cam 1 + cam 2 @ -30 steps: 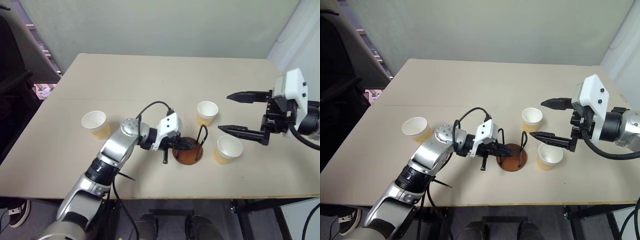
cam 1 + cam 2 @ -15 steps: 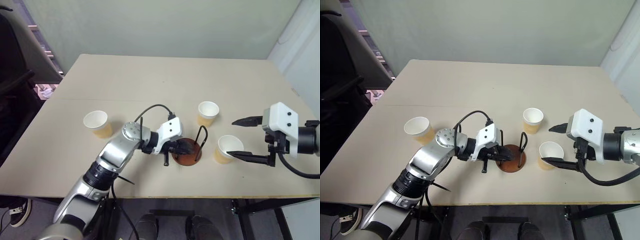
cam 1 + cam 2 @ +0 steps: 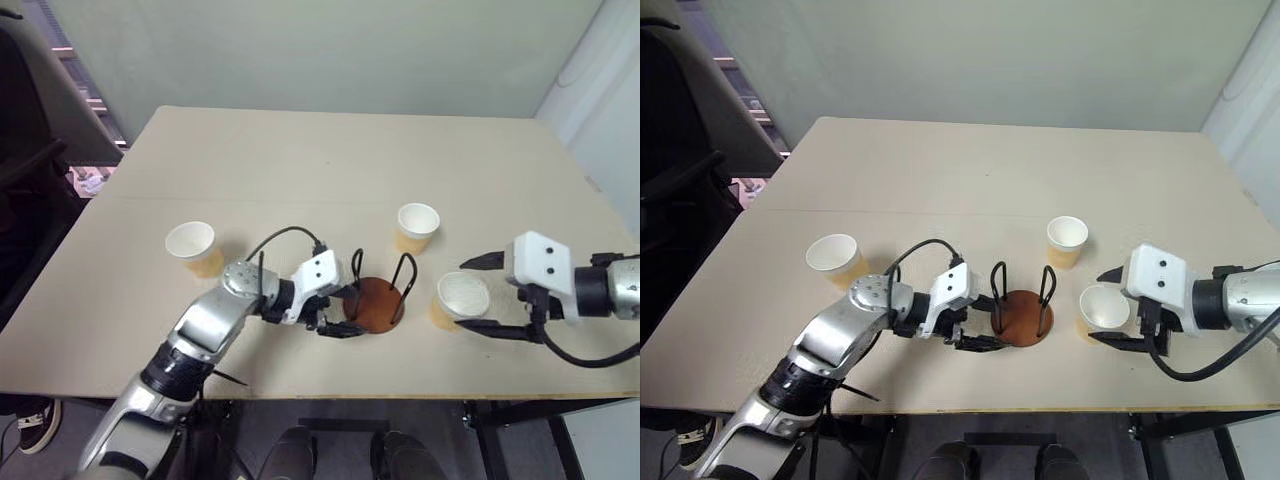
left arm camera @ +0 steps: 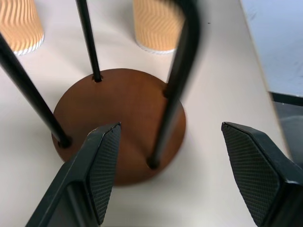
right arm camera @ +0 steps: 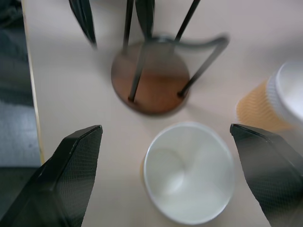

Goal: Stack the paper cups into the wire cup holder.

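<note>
The wire cup holder point(image 3: 377, 303), a reddish-brown disc with two black wire loops, stands upright mid-table. My left gripper point(image 3: 347, 312) is open just left of it, its fingers point(image 4: 97, 163) either side of the near loop and the disc's edge without touching. Three paper cups stand upright: one far left point(image 3: 191, 246), one behind the holder to the right point(image 3: 417, 224), one right of the holder point(image 3: 461, 297). My right gripper point(image 5: 166, 130) is open and still above that right cup, its fingers point(image 5: 71, 177) not yet down around it.
The beige table point(image 3: 300, 160) has free room behind the cups. Its front edge point(image 3: 330, 393) runs close below both grippers. A dark chair point(image 3: 30, 170) stands off the table's left side.
My left gripper has opened, let go of the holder's wire loop and drawn back to the left. My right gripper has sunk towards the right cup.
</note>
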You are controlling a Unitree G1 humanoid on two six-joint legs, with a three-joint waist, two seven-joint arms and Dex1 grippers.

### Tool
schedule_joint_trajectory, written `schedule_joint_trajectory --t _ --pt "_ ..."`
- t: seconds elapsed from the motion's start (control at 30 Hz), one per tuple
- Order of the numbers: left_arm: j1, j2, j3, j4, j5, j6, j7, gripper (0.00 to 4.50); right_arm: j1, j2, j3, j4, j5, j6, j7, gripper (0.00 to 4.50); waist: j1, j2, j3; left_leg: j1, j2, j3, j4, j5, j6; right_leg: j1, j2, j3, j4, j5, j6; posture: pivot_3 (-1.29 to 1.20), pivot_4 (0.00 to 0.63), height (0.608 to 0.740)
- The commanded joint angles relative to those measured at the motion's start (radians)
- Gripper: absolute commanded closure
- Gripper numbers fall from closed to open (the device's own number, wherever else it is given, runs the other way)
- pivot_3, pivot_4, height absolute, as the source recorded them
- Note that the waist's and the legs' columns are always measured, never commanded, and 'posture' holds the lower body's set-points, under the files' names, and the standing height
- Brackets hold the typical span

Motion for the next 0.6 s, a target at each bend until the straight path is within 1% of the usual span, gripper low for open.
schedule_joint_trajectory --t 0.03,0.13,0.2,0.23,0.3,0.4,0.47,0.6 --pt "0.076 0.101 0.147 -0.060 -0.074 -0.035 -0.055 0.88 0.016 0.011 0.051 -0.012 -0.052 -0.020 -0.018 0.00 -0.006 0.000 0.000 0.001 0.000 0.000 0.000 0.000 0.000 0.000 0.000 0.000 0.000 0.000 0.000 0.00 0.150 0.740" --pt "0.114 0.188 0.221 -0.087 -0.137 -0.036 -0.121 0.88 0.018 0.016 0.080 0.000 -0.085 -0.032 -0.017 0.00 -0.010 0.000 0.000 0.000 0.001 0.000 -0.001 -0.001 -0.001 -0.001 0.001 0.000 0.001 -0.001 -0.001 0.00 0.150 0.740" --pt "0.119 0.271 0.330 -0.109 -0.233 -0.014 -0.200 0.88 0.004 0.034 0.141 0.022 -0.138 -0.050 -0.033 0.00 -0.009 -0.001 0.000 0.000 0.001 0.000 -0.001 -0.005 0.007 -0.001 0.001 0.000 0.001 -0.001 -0.002 0.00 0.150 0.740" --pt "0.111 0.295 0.366 -0.113 -0.263 -0.009 -0.216 0.88 -0.005 0.043 0.166 0.034 -0.165 -0.059 -0.042 0.00 -0.008 -0.001 0.000 0.000 0.002 0.000 -0.001 -0.007 0.010 -0.001 0.001 0.000 0.001 -0.001 -0.003 0.00 0.150 0.740" --pt "0.087 0.329 0.404 -0.115 -0.294 -0.018 -0.237 0.88 -0.022 0.061 0.201 0.053 -0.189 -0.072 -0.035 0.00 -0.007 -0.001 0.000 0.001 0.002 0.000 0.000 -0.007 0.011 -0.001 0.000 0.000 0.001 0.000 -0.004 0.00 0.150 0.740" --pt "0.055 0.349 0.417 -0.111 -0.300 -0.031 -0.230 0.83 -0.050 0.076 0.235 0.084 -0.226 -0.096 -0.025 0.62 -0.007 0.000 0.000 0.001 0.001 0.000 0.000 -0.008 0.012 -0.001 -0.002 0.000 0.002 0.001 -0.004 0.00 0.150 0.740" --pt "0.038 0.361 0.427 -0.108 -0.303 -0.035 -0.227 0.83 -0.076 0.089 0.247 0.107 -0.246 -0.107 -0.027 1.35 -0.013 0.000 0.000 0.002 0.001 0.000 0.000 -0.008 0.013 -0.001 -0.004 0.000 0.004 0.001 -0.005 0.00 0.150 0.740" --pt "0.013 0.402 0.487 -0.076 -0.323 -0.037 -0.233 0.83 -0.117 0.087 0.226 0.121 -0.244 -0.115 0.000 2.85 -0.019 -0.001 0.000 0.001 0.002 0.000 0.000 -0.008 0.012 -0.003 -0.004 -0.001 0.005 0.002 -0.006 0.00 0.150 0.740"
